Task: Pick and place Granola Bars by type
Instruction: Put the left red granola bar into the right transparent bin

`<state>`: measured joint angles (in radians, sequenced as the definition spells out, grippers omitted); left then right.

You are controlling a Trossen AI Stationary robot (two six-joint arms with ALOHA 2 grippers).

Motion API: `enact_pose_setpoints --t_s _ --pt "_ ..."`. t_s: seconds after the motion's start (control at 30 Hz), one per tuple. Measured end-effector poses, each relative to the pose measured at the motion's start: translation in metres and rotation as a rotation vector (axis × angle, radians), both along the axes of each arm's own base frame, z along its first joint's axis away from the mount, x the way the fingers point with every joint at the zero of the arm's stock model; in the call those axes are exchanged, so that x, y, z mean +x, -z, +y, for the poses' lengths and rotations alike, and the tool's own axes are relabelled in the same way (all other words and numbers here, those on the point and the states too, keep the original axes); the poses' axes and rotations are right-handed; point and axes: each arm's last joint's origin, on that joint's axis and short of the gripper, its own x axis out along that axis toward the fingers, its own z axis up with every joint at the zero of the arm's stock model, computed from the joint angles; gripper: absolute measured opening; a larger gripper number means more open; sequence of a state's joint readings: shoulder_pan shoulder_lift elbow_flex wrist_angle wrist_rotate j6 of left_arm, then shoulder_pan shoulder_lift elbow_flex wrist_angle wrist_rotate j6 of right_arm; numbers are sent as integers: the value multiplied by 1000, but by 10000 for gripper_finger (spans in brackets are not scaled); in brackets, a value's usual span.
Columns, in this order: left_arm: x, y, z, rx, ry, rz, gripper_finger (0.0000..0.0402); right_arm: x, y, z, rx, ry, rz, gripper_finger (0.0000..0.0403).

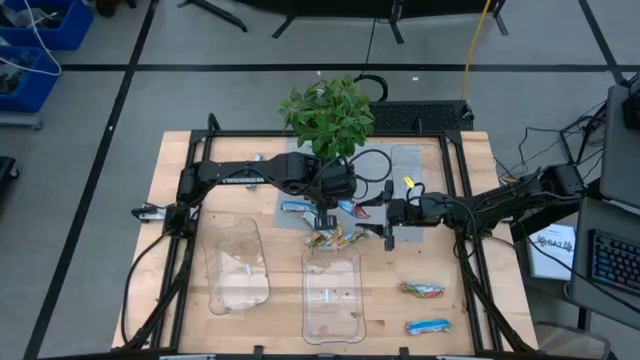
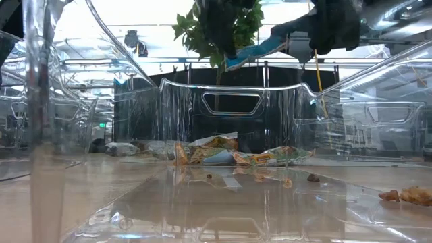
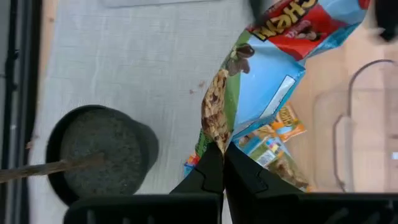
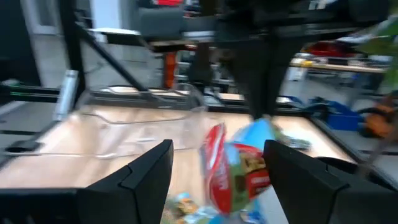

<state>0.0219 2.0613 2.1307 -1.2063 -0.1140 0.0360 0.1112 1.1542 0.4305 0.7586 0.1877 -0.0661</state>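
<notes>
Pinched fingertips of the left gripper (image 3: 222, 163) clamp one edge of a blue-and-red granola bar (image 3: 267, 81), dangling above the loose pile of bars (image 1: 330, 238) at table centre. Facing it, the right gripper (image 4: 217, 163) hangs wide apart, empty. Beyond lie two clear trays (image 1: 332, 300). Light, crinkly and slippery, the wrapper looks best pinched at its sealed end.

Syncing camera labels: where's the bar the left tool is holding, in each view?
High: bar at table centre, under the left tool, just below the plant.
Low: top centre, blue bar hanging beside the plant.
Left wrist: bar pinched above the shut fingers.
Right wrist: bar between the open fingers.
Shared landmark: the plant.
</notes>
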Motion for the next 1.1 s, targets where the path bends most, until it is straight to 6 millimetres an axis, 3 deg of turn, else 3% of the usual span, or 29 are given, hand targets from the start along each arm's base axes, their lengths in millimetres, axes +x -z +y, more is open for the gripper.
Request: enact_pose_setpoints --t_s 0.5,0.63,0.83,1.1 --pt "1 0 -3 -24 14 -9 6 0 7 -12 30 113 63 231" --pt "3 -1 -3 -18 3 -37 9 0 7 -12 32 114 62 177" --pt "5 -2 -3 -16 1 -54 52 0 7 -12 -11 112 69 35" --pt "5 -2 -3 -28 -24 -61 81 0 6 -11 -40 90 72 30"
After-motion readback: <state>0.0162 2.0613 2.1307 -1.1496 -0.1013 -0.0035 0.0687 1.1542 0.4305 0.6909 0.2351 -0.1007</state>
